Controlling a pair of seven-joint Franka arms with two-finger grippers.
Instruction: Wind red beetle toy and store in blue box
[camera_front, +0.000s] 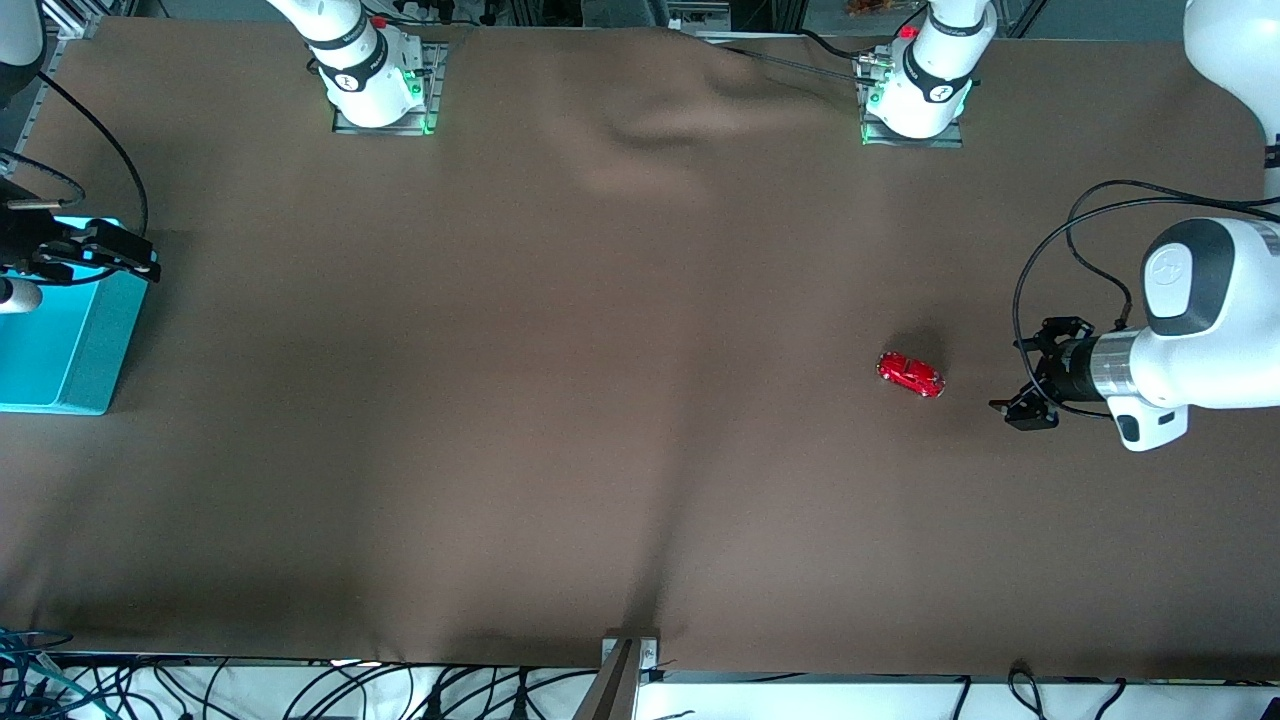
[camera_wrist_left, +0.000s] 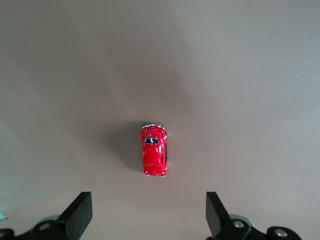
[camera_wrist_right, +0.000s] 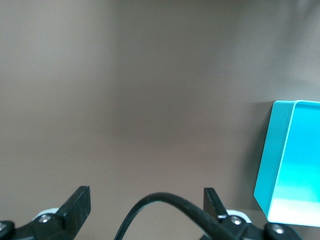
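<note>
The red beetle toy (camera_front: 911, 373) stands alone on the brown cloth toward the left arm's end of the table. My left gripper (camera_front: 1010, 376) is open and empty, well above the table and still some way from the toy, pointing at it. In the left wrist view the toy (camera_wrist_left: 154, 150) lies ahead of the open left gripper (camera_wrist_left: 148, 212). The blue box (camera_front: 112, 340) stands at the right arm's end. My right gripper (camera_front: 148, 262) is open and empty over the box's edge. In the right wrist view the box (camera_wrist_right: 270, 155) shows beside the right gripper (camera_wrist_right: 146, 202).
A brown cloth (camera_front: 560, 400) with wrinkles covers the table. The two arm bases (camera_front: 375, 95) (camera_front: 915, 100) stand along the edge farthest from the front camera. A metal bracket (camera_front: 628, 655) and cables sit at the nearest edge. A black cable (camera_wrist_right: 165, 200) crosses the right wrist view.
</note>
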